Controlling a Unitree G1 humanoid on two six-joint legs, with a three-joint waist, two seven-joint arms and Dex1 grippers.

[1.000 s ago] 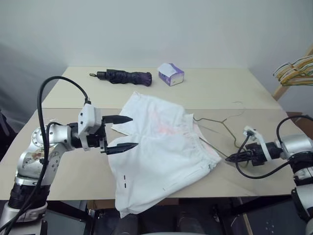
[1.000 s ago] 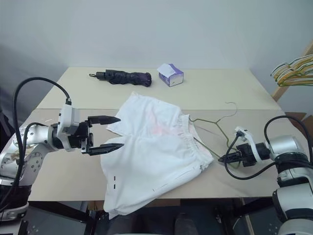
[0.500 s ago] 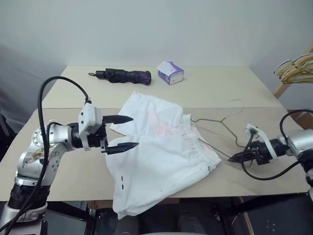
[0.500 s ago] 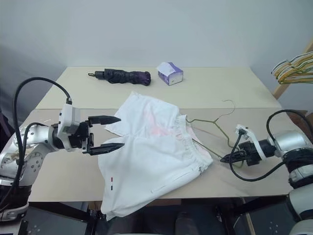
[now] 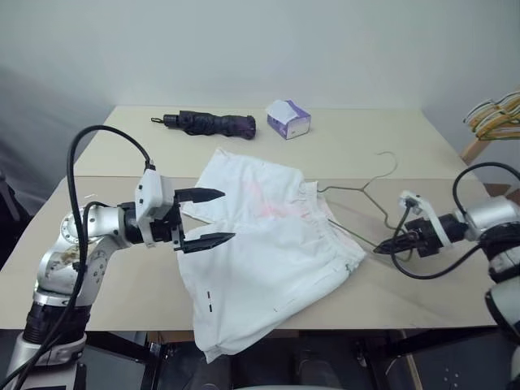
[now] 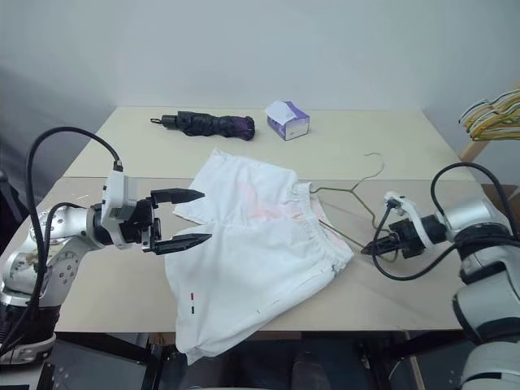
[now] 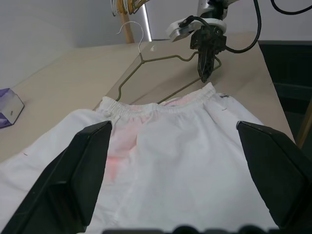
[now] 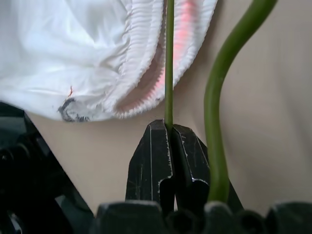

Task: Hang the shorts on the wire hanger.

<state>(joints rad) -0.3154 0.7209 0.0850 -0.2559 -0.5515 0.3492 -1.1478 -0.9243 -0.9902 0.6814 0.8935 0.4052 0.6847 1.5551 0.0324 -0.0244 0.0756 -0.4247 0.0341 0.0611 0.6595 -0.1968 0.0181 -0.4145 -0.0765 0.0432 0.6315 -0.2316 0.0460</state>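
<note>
The shorts lie spread on the tan table, and everything else is placed from them. Their nearest leg hangs over the table's front edge, so its hem shows below the tabletop. Small dark dashes show near that hem; faint pink marks tint the cloth toward the gathered waistband.

At the side of the shorts opposite the waistband, the left gripper hovers well above the cloth with its two black fingers spread wide, holding nothing. One fingertip is over the shorts' edge but does not touch the fabric.

At the waistband side, the right gripper has its fingers pinched together on a thin wire of the wire hanger, just beside the waistband corner. In the right wrist view the wire rises straight from between the closed tips, with a second, thicker-looking green strand beside it. The hanger's lower run passes under the waistband, so that stretch is concealed; its hook curves up clear of the cloth.

Beyond the shorts, well apart, lie a folded dark umbrella and a small white-and-purple tissue box. Far off past the hanger, coloured hangers are cut off by the picture's edge.
</note>
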